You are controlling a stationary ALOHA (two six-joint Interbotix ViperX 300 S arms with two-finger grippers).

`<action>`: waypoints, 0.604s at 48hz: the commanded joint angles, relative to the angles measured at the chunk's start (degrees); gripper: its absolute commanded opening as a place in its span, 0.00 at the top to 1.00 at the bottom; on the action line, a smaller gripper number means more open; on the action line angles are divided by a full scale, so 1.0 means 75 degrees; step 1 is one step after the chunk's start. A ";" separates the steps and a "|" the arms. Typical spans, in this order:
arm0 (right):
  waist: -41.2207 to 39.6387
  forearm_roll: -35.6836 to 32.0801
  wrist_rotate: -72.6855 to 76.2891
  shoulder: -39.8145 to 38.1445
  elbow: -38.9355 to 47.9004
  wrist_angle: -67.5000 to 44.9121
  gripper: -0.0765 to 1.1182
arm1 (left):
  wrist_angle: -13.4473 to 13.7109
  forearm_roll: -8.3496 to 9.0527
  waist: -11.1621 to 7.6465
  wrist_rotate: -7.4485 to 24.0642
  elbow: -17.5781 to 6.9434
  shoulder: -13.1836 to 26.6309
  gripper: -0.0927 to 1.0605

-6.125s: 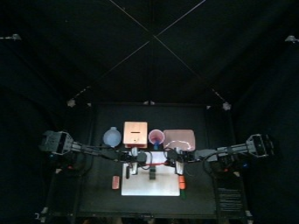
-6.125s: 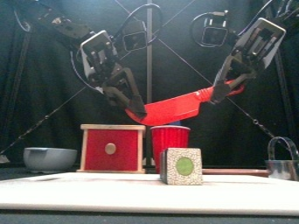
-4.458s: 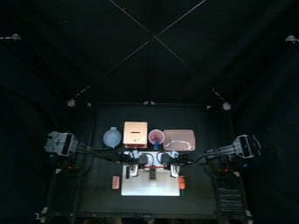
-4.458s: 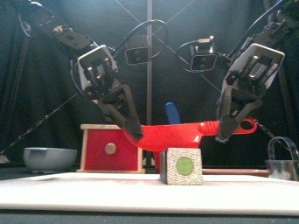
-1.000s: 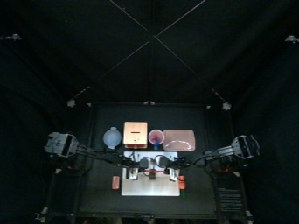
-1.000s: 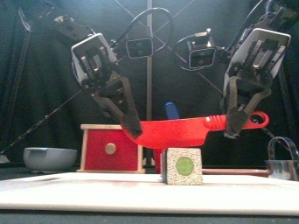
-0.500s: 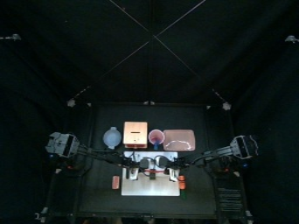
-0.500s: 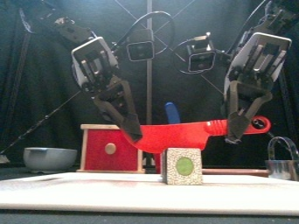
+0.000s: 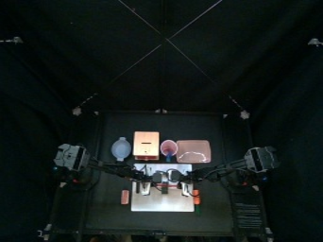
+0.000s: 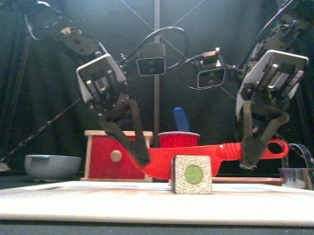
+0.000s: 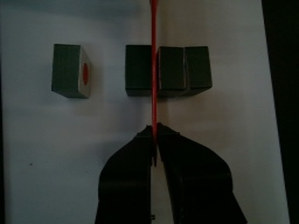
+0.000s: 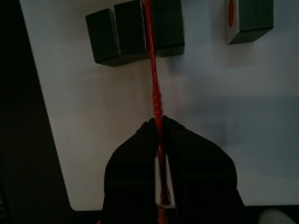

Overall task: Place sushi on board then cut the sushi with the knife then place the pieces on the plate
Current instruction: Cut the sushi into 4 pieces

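Note:
The red toy knife hangs level, held at both ends. My left gripper is shut on its blade end and my right gripper is shut on its handle end. The blade is down in the dark green sushi roll on the white cutting board. In the left wrist view the knife runs as a thin red line across the roll, in a seam between blocks. One cut piece lies apart. The right wrist view shows the same knife, roll and loose piece.
Behind the board stand a wooden box with a red drawer front, a red cup holding a blue knife, a blue-grey bowl at the left and a metal cutter at the right. The pink tray lies at the back right.
Both arms have come down together, bringing the red knife from high above the sushi down into the roll. The sushi has not moved.

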 commanded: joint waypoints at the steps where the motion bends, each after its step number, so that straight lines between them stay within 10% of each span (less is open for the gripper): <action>1: 0.0070 0.0035 0.0023 0.0000 0.0012 0.0035 0.70 | 0.0035 0.0000 0.0023 -0.0012 -0.0035 0.0023 0.52; 29: -0.0211 -0.0281 0.0012 -0.0105 0.0000 0.0082 0.70 | -0.0035 0.0316 0.0328 0.0035 -0.0129 0.0035 0.52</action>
